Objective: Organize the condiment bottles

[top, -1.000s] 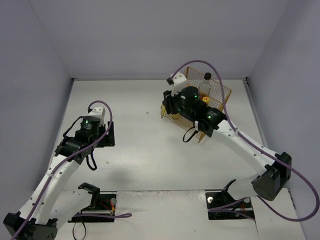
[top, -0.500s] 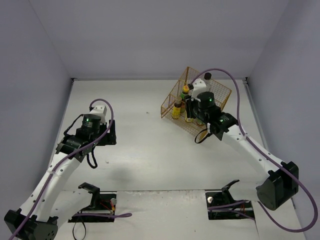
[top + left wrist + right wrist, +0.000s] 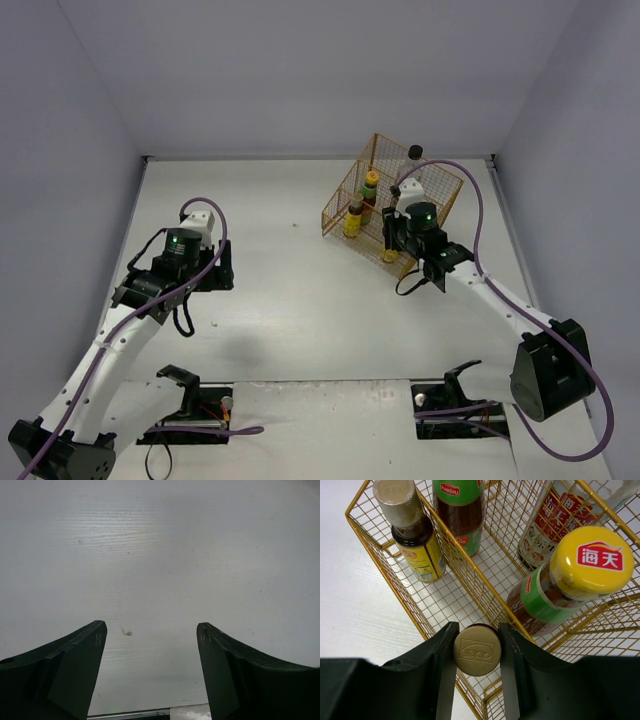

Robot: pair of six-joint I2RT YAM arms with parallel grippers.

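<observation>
Condiment bottles [image 3: 353, 218] stand in the gold wire basket [image 3: 440, 188] at the far right of the table in the top view. The right gripper [image 3: 391, 243] hangs at the basket's near edge with one more bottle under it. Over on the other side, the left gripper [image 3: 216, 275] sits well apart from all of it.

Left wrist view now: left gripper [image 3: 150, 630] released, fingers spread wide, nothing between them, only table [image 3: 160, 540] below.

Right wrist view, and here's the action: right gripper [image 3: 477, 639] clenched on the gold cap of the held bottle [image 3: 477, 652], a finger on each side. That cap sits directly over the basket wires, near where the divider [image 3: 470, 580] runs in. The risk, I'd say, is that the base comes down on a wire and the bottle tips on release. It could also nudge the yellow-capped bottle [image 3: 570, 575] just beside it. The tall clear bottle [image 3: 560, 520] stands behind, out of harm's way.
</observation>
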